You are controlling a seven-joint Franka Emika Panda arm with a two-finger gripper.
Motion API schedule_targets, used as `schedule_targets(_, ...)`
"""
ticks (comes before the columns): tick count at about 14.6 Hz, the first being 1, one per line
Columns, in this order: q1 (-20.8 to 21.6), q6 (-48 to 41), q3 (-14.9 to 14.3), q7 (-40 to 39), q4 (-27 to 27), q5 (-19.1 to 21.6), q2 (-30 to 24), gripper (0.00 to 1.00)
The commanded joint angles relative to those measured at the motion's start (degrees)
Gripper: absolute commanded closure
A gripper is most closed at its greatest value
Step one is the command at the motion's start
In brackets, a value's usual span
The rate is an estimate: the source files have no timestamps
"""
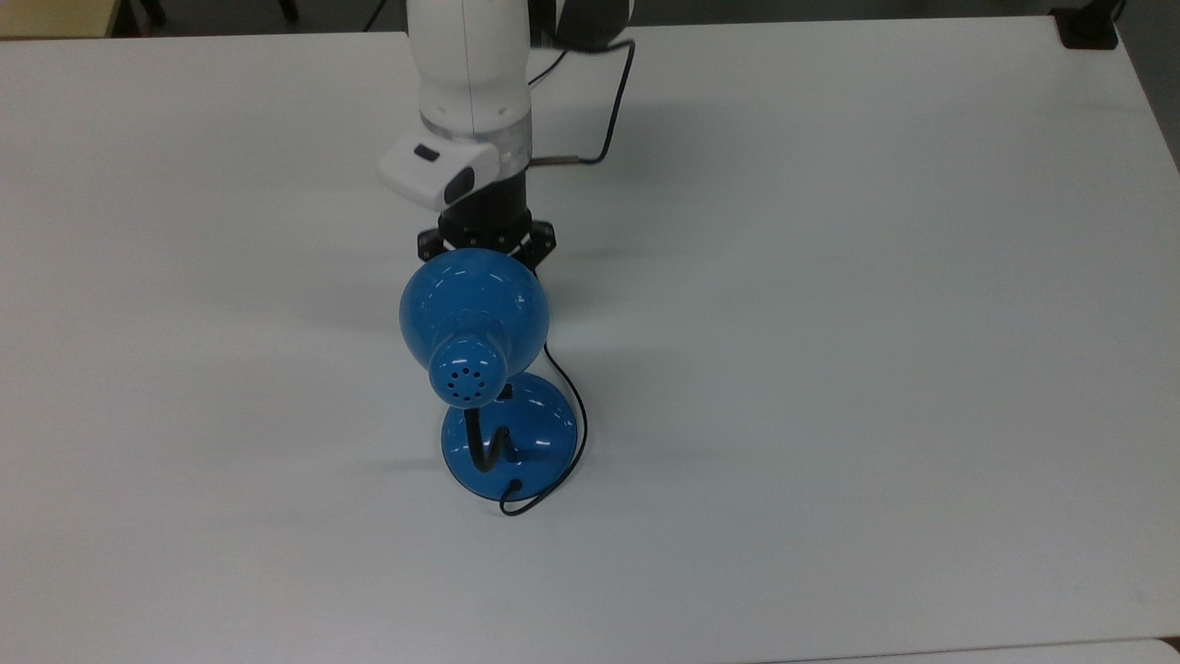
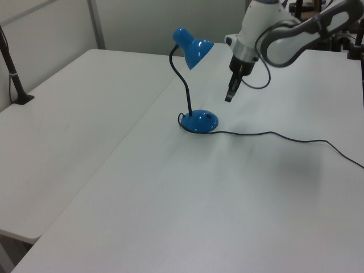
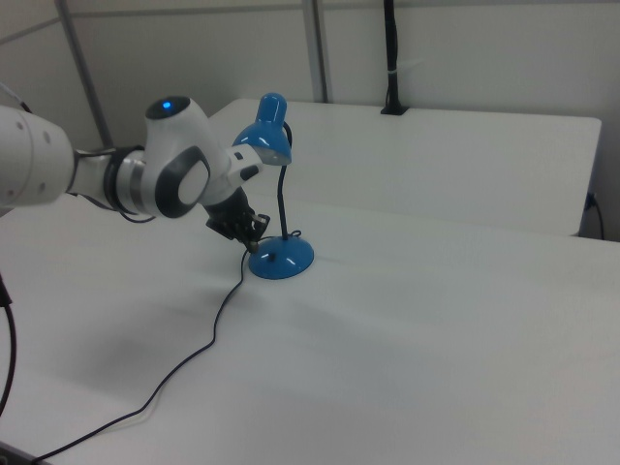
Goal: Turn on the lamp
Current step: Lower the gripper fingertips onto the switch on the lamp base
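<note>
The lamp stands upright near the middle of the white table, its blue domed shade (image 1: 475,309) over the round blue base (image 1: 530,438). In the left view the shade (image 2: 193,48) tops a black gooseneck above the base (image 2: 199,120). No glow shows under the shade. My gripper (image 2: 228,98) hangs shut and empty, pointing down, a little to the left view's right of the base and above the table. In the right view the gripper (image 3: 254,242) is just left of the base (image 3: 283,258). In the top view the shade hides its fingertips; the wrist (image 1: 486,235) shows above the shade.
The lamp's thin black cord (image 2: 273,135) runs from the base across the table toward the left view's right edge, passing under the arm. A black clamped post (image 2: 14,79) stands at the table's far left edge in the left view. A seam splits the tabletop.
</note>
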Motion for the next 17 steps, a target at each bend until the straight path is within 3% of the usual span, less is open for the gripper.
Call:
schedule_targets(1,0.32,9.07,-0.26,1.78,-0.16,1.10,3.78,1.00)
schedule_targets(8,0.15,18.66,0.18,1.34,0.28,0.40,8.27,1.00)
schedule_targets(17,-0.03,19.63,0.18,1.08,2.74,0.13,11.09,1.00)
